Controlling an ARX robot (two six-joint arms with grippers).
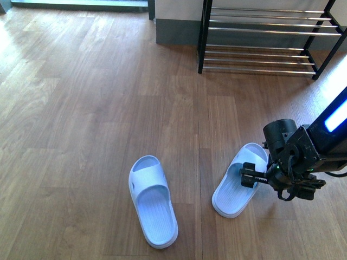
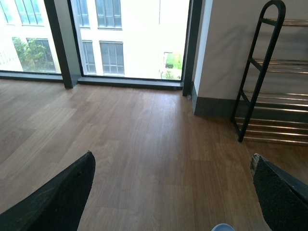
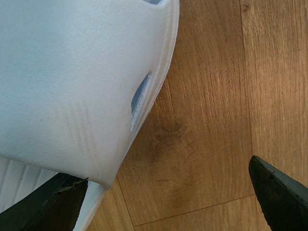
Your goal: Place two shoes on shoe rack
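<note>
shoe rack [image 1: 260,31] stands by the far wall, on wood floor [image 1: 81,108]. both pale-blue slides lie on the floor, well apart from rack. left slide [image 1: 153,200] lies alone, nothing touching it. right tool [image 1: 248,176] is down at right slide [image 1: 238,184], jaws wide, straddling its outer edge by the strap: one finger [image 3: 53,204] over the ribbed footbed, other [image 3: 279,192] over bare floor; contact w/ slide can't tell. left tool [image 2: 172,161] also wide, nothing between, above floor, rack off to one side.
</note>
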